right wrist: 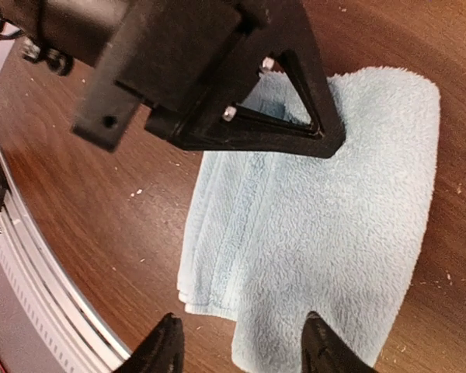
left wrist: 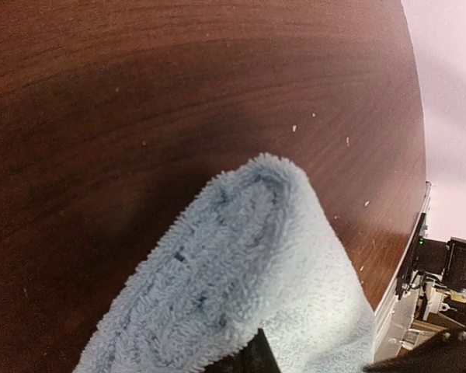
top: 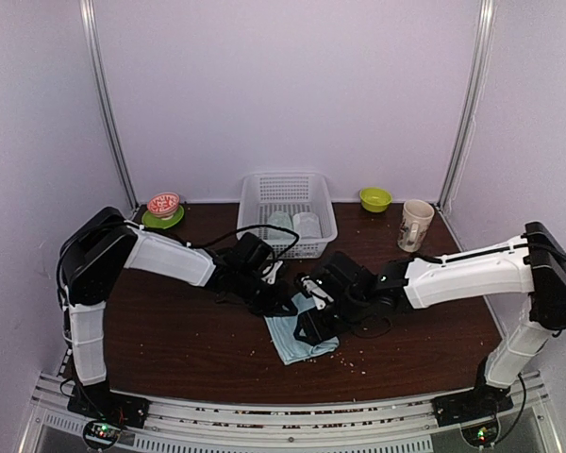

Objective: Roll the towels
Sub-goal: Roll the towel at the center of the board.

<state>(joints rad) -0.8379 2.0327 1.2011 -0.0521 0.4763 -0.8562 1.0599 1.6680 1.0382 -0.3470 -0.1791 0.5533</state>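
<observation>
Position note: light blue terry towel (top: 302, 344) lies folded on the dark brown wooden table (top: 170, 340), about mid-table and a little toward the arms, with both wrists meeting over it.

Long axis: the arms cover part of the cloth from above. In the right wrist view it runs lengthwise away from the right pincer (right wrist: 241, 346) toward the left pincer (right wrist: 318, 136). The towel sits directly below and ahead of the right fingertips, one short end under them, so the right arm is nearer that end and the left arm nearer the opposite one.

Appearance: fluffy looped pile, folded in several layers, with stacked edges showing along one long side. The corner seen from the left wrist is a rounded fold humped up off the wood. By my reading it is folded only, not yet rolled.

Right pincer: fingers partly open with nothing between them, hovering just above the cloth. One tip is over towel, the other beside its layered corner.

Left pincer: black triangular fingers closed at the far end. Cloth bunches on both sides of the tip in its own view, so it appears to pinch the fold, though the contact line is hidden.

Judgement: a roll would run along this axis, and loose layers may slide apart.

Surroundings: white plastic lattice basket (top: 250, 212) stands at the back, well apart, holding pale bundles too small to identify. Lime green bowl (top: 375, 198) and cream mug (top: 416, 225) are back right, and a green plate (top: 170, 222) is back left.
</observation>
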